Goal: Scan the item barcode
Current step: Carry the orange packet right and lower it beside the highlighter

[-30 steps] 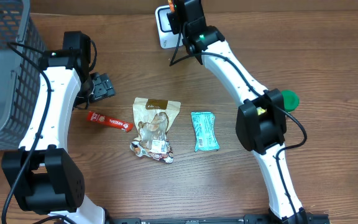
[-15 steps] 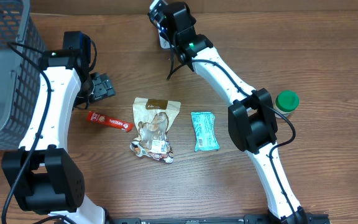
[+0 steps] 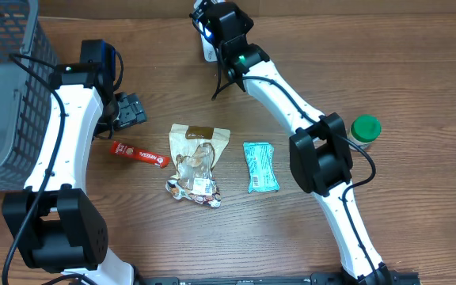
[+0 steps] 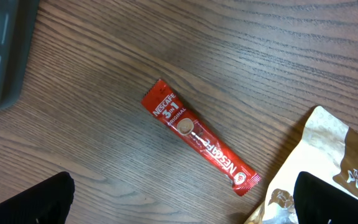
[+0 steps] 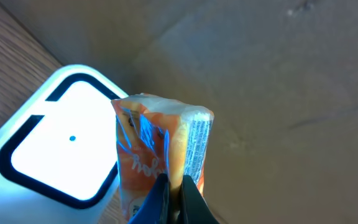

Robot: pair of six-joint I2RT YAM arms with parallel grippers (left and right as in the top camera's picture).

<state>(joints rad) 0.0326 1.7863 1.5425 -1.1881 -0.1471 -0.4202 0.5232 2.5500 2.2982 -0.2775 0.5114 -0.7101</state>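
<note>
Mock shop checkout, barcode scanner (image 5: 55, 155), shopping basket (image 3: 10, 32)

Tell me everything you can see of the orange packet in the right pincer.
The orange packet is a small, glossy, foil-looking wrapper with white lettering too cut off to read and a white panel with a striped barcode down one side. It stands roughly upright, pinched at its lower end by the shut right pincer, the only thing seen touching it. It is held in front of the scanner, beside its glowing white window; whether the two touch cannot be told.
</note>
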